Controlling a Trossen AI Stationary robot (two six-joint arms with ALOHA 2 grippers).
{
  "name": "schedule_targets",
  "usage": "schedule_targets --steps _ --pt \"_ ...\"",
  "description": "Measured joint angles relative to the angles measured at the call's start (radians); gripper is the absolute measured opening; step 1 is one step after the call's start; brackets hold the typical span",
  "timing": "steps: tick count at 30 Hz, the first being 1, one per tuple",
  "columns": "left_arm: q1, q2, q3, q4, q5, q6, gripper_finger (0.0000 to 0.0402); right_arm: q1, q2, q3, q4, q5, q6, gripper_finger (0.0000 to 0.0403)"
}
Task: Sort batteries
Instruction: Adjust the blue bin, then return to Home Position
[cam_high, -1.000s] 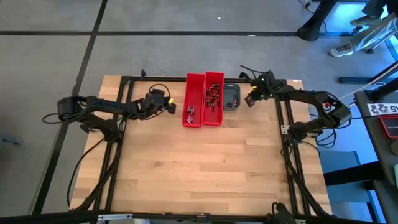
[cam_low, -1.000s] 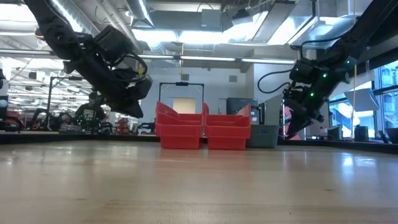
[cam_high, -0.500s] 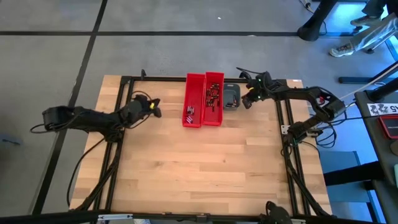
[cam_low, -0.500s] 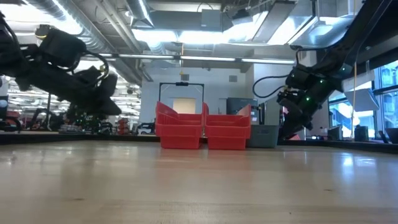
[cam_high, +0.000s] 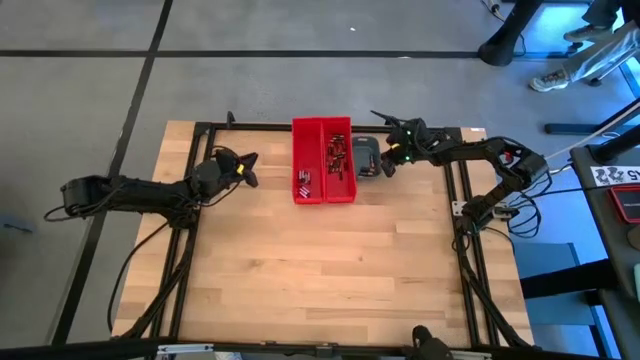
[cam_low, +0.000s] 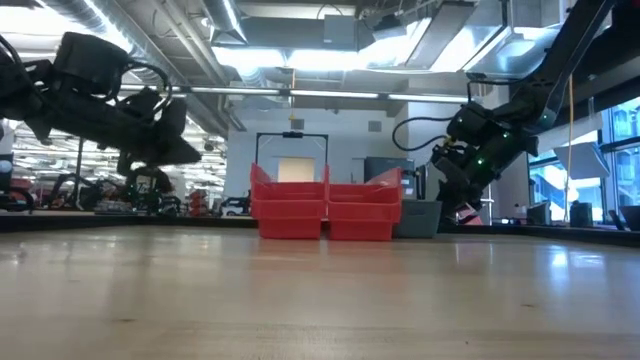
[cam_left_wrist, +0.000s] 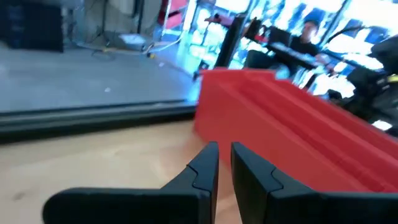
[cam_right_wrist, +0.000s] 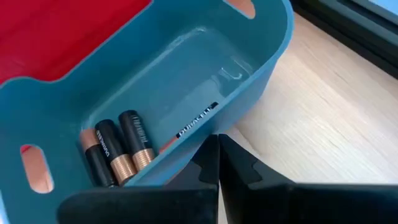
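Note:
Two red bins (cam_high: 322, 160) stand side by side at the table's far middle, with small dark batteries in the left one (cam_high: 305, 180) and more in the right one (cam_high: 337, 157). A grey-blue case (cam_high: 368, 157) stands against the right bin and holds a few batteries (cam_right_wrist: 118, 152). My right gripper (cam_high: 388, 163) is shut, slanting down at the case's right side. My left gripper (cam_high: 245, 168) hovers left of the bins, nearly level. Its fingers (cam_left_wrist: 224, 158) are a narrow gap apart with nothing between them, pointing at the left bin's wall (cam_left_wrist: 298, 124). My right gripper has its shut fingertips (cam_right_wrist: 211, 155) against the rim of the case's right wall (cam_right_wrist: 186, 140), coming slanting down from the table's right. The case stands upright on the table, its other side at the right bin. My left gripper touches nothing.
A dark metal frame (cam_high: 200, 128) runs along the table's far and side edges. Bare wood (cam_high: 320, 270) lies in front of the bins. A person's legs (cam_high: 580, 50) show on the floor beyond the far right corner.
My left gripper has drawn back from the bins toward the table's left edge and tipped up to nearly level. My right gripper has sunk and gone left to the case. The case and both bins have slid a little toward the table's left.

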Motion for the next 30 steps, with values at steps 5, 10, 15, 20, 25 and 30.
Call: schedule_targets --steps 5,10,15,20,25,30 --pt "-0.002 -0.025 0.0 0.003 0.02 0.056 0.0033 0.032 0.0 0.001 0.003 0.017 0.0 0.0001" --pt "-0.005 -0.036 0.0 0.003 0.042 0.059 0.0033 0.057 0.0 0.001 0.009 0.028 0.009 0.0001" --pt "-0.035 -0.036 0.0 0.003 0.043 0.096 0.0033 0.076 -0.002 0.001 0.048 0.104 0.006 0.0001" --pt "-0.103 -0.037 0.001 0.002 0.042 0.159 0.0033 0.079 -0.067 0.008 -0.014 0.233 -0.013 0.0001" --pt "-0.206 -0.037 0.017 -0.006 -0.002 0.192 0.0033 0.117 -0.223 0.008 -0.165 0.383 -0.023 0.0001" --pt "-0.344 -0.036 0.084 -0.104 -0.122 0.244 0.0012 0.264 -0.4 0.008 -0.346 0.418 -0.027 0.0001"
